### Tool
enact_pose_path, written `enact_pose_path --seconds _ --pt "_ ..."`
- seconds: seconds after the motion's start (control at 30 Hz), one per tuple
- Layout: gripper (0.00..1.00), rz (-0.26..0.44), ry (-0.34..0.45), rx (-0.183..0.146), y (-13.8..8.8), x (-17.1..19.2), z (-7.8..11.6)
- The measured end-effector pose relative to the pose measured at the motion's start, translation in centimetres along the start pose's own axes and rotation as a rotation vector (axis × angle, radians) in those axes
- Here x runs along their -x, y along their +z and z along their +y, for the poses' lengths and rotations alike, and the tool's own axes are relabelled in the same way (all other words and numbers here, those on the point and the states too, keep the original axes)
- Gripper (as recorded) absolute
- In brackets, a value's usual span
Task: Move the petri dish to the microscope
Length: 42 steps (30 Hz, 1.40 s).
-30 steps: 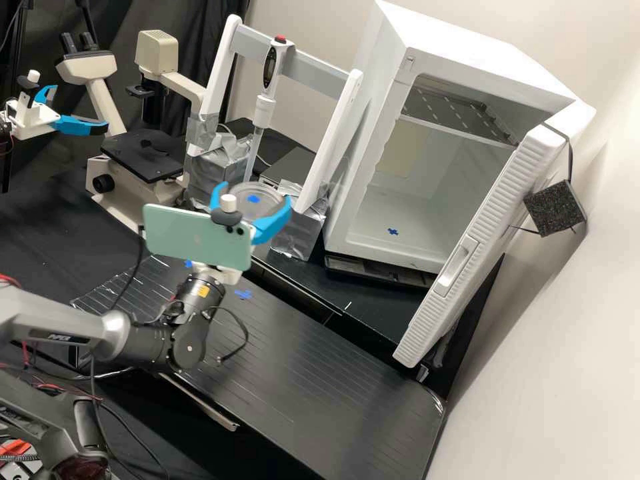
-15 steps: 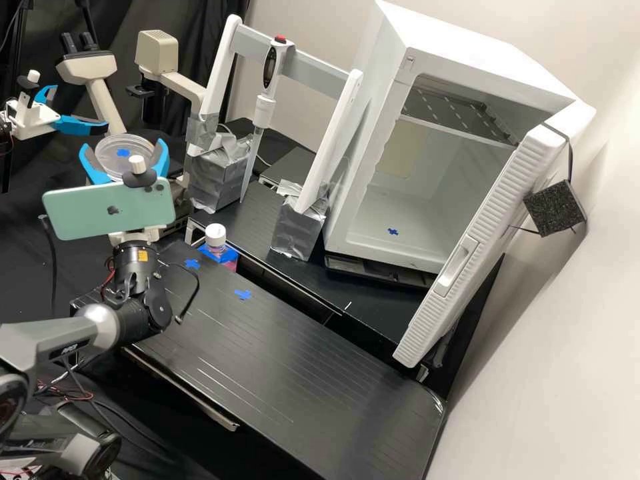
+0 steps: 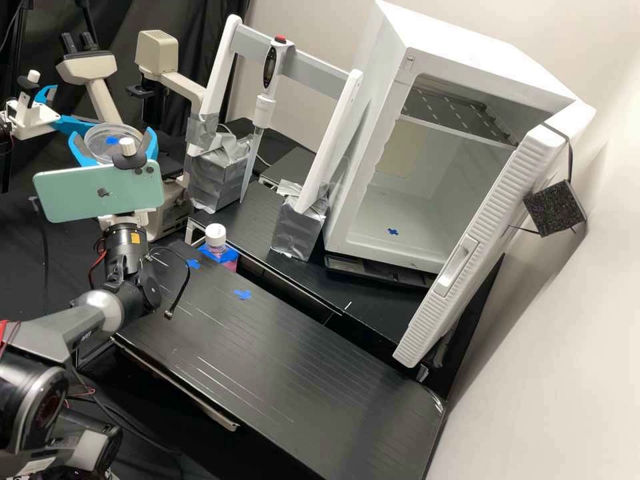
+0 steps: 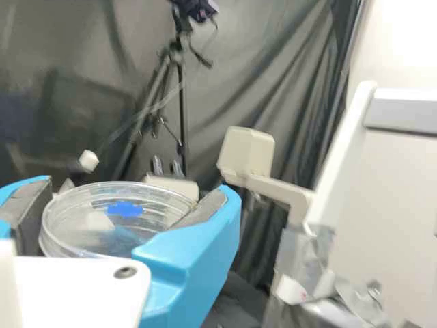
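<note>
— Black counter [image 3: 287, 373], ribbed top, set against a pale wall; dark curtain [image 3: 210, 27] at the back. What do you log from the high view?
— Gripper [image 3: 112, 137] aloft at the microscope [image 3: 183, 87] end. Its blue fingers [image 3: 81, 153] pinch the petri dish [image 3: 110, 150] from opposite sides. Dish off the counter, roughly level, blue mark on it. Green phone [image 3: 100, 192] fixed to the gripper.
— On the microscope stage, or short of it?
— Held in the fingers, on the near side of the microscope from where I stand. Gap to the stage: cannot tell.
— Other apparatus?
— White-capped bottle [image 3: 215, 237] by a blue cross [image 3: 242, 294] and its twin taped to the counter. Upright pipette [image 3: 265, 113] on a white frame [image 3: 333, 147], feet wrapped in silver tape. Beside that, a white cabinet [image 3: 373, 100], door [image 3: 493, 220] open.
— Wrist view, then?
— Clear round dish between the dark inner pads [image 4: 201, 208] of the fingers, blue mark visible through it. Microscope's cream lamp head and eyepieces stand beyond; behind them, a tripod [image 4: 181, 102] before the curtain.
</note>
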Motion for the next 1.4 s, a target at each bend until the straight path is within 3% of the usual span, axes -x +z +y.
enact_pose_path --seconds 0.17,0.43,0.63,0.7,0.9,1.27,1.4 --pt "0.0 -0.045 -0.027 0.015 0.7 -0.4 -0.3" --pt "0.0 -0.011 -0.016 0.08 0.5 -2.1 0.5" --pt "0.0 -0.067 -0.021 0.042 1.3 -4.7 1.1" --pt "0.0 -0.094 -0.033 0.016 1.6 -5.7 1.0" --pt "0.0 -0.142 -0.075 -0.018 1.7 -9.3 0.0" --pt "0.0 -0.241 -0.169 0.013 1.2 -14.1 -3.6" --pt "0.0 -0.284 -0.194 0.007 1.6 -15.8 -4.4"
